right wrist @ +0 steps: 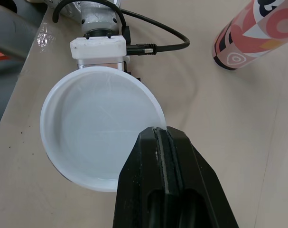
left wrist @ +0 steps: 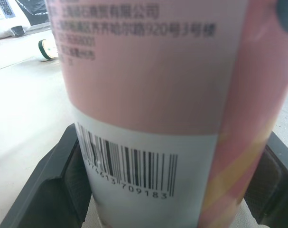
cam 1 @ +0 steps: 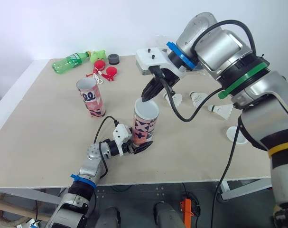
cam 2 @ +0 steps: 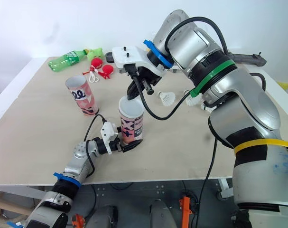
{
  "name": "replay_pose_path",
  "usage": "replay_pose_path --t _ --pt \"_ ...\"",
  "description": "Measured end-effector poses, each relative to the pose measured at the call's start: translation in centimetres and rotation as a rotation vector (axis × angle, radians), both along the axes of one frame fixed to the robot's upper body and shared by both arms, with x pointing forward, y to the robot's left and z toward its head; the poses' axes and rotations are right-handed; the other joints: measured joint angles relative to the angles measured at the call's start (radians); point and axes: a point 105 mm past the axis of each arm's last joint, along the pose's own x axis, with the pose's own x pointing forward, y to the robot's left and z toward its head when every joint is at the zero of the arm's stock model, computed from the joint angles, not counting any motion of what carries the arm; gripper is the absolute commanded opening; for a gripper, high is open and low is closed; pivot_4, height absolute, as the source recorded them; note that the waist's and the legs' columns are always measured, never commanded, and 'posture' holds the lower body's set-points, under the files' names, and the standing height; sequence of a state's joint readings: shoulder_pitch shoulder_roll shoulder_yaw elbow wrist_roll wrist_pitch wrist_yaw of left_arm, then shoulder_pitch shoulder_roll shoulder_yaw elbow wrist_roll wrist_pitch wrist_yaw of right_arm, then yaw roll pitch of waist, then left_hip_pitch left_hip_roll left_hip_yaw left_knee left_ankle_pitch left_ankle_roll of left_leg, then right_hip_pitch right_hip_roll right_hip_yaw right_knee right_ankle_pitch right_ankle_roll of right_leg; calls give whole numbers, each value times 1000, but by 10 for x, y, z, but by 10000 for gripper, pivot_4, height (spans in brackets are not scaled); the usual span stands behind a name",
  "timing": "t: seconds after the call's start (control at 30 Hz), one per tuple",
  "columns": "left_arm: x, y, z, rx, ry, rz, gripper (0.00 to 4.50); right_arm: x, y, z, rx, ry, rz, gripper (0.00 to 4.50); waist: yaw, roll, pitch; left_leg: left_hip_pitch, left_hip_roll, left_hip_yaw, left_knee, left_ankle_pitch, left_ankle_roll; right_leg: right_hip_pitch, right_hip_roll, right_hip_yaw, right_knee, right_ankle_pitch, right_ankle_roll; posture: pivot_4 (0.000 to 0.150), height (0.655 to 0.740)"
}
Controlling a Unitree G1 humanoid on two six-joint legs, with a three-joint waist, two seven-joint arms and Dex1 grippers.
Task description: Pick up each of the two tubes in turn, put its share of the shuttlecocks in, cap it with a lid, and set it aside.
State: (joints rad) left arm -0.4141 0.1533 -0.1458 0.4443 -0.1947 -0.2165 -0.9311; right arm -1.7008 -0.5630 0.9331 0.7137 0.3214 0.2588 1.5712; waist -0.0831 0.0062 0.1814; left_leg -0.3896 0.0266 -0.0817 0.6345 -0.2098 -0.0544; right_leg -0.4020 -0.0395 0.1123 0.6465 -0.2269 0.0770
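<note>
A pink patterned tube [cam 1: 144, 127] stands upright near the table's front middle. My left gripper [cam 1: 140, 145] holds its lower part; its black fingers [left wrist: 51, 178] press both sides below the barcode. A white lid [right wrist: 98, 128] lies on the tube's mouth. My right gripper [cam 1: 147, 97] reaches down from above and is shut on the lid's rim [right wrist: 159, 135]. The second tube [cam 1: 90, 97] stands open-topped, farther back on the left. Three white shuttlecocks [cam 1: 197, 98] lie on the table to the right, behind my right arm. Another white lid [cam 1: 237, 134] lies near the right edge.
At the back left lie a green bottle [cam 1: 71, 61], a green toy [cam 1: 98, 54], red items with a cord [cam 1: 105, 72] and a dark grey cap [cam 1: 114, 59]. The table's front edge [cam 1: 181, 176] is close behind my left wrist.
</note>
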Motion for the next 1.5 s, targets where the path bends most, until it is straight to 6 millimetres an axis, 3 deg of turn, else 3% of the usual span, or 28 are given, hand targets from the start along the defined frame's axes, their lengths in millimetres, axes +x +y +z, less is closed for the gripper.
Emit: replay_pose_path --t 0.7,0.8,1.03,1.07,1.23,1.33,1.5 --pt "-2 1 -3 1 9 4 36609 3 2 -8 -51 -39 35 293 2 0 0 0 0 0 0 0 0 0 0 0 0 0 0 1500 7400" --pt "-2 1 -3 0 8 4 36609 4 2 -9 -58 -48 42 9187 1 0 -1 0 0 0 0 0 0 0 0 0 0 0 0 1500 7400" --pt "-4 1 -2 6 1 -4 36609 5 1 -8 -44 -51 34 41625 2 0 -1 0 0 0 -3 0 0 -2 1 0 0 -1 -1 1500 7400" --pt "-4 1 -2 6 1 -4 36609 6 2 -5 -30 -52 31 44166 2 0 -1 0 0 0 -3 0 0 -2 1 0 0 -1 -1 1500 7400" --pt "-4 1 -2 5 -1 -6 36609 7 8 6 19 -69 28 44166 2 0 -1 -1 0 0 -3 0 0 -3 1 0 0 -1 -1 1500 7400" --pt "-5 1 -2 7 -2 -13 36609 4 11 26 73 -105 37 36247 2 0 -1 -2 0 0 -3 0 0 -3 1 0 0 -2 -1 1500 7400" --pt "-5 1 -2 8 -2 -15 36609 -8 13 36 123 -105 71 12690 2 0 -1 -2 1 0 -4 0 0 -4 1 0 0 -2 -2 1500 7400"
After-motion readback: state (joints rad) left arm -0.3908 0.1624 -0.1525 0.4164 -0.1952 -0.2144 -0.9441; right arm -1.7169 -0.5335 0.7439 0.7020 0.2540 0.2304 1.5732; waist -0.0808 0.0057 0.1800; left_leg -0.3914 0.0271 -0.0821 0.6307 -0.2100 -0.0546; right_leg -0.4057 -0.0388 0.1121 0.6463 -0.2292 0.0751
